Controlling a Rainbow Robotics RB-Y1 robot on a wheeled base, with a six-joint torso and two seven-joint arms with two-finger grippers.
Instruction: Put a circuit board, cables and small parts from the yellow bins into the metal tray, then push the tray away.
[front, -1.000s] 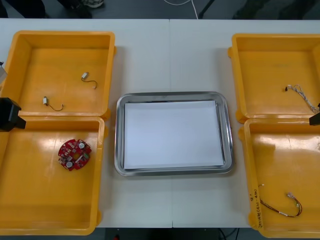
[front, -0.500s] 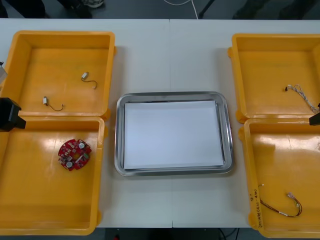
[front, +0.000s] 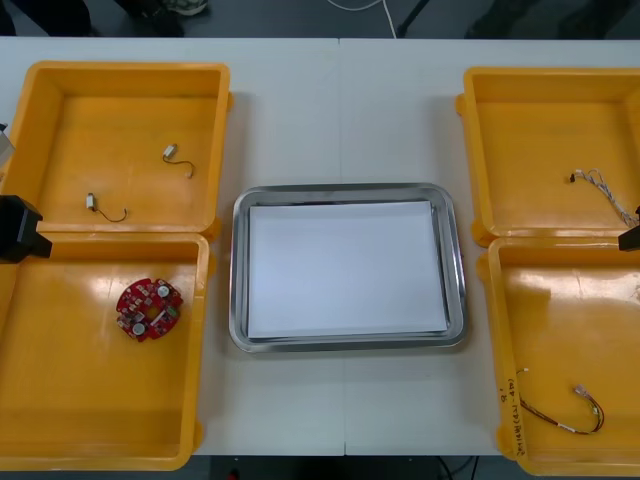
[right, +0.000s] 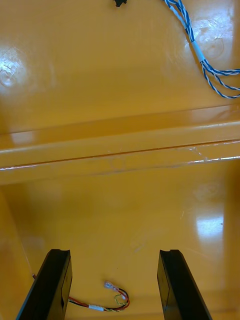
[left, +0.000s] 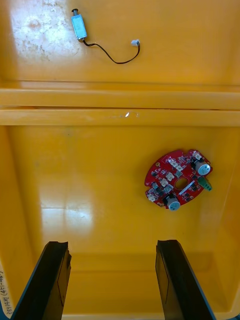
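Red circuit board (left: 178, 178) lies just beyond the left gripper (left: 112, 245), fingers parted, well apart from the right gripper (right: 115, 252), likewise parted.

The left arm (front: 18, 232) is seen at the left edge, the right arm (front: 631, 238) at the right edge. On the left gripper (left: 111, 245) and the right gripper (right: 114, 252) alike, the fingers are held wide apart.

There are four yellow bins (front: 120, 120) (front: 90, 380) (front: 540, 130) (front: 570, 320), one white-lined metal tray (front: 238, 270), one round red circuit board (front: 149, 309), two small metal parts (front: 170, 152) (front: 91, 201) and two thin cables (front: 605, 187) (front: 570, 415).
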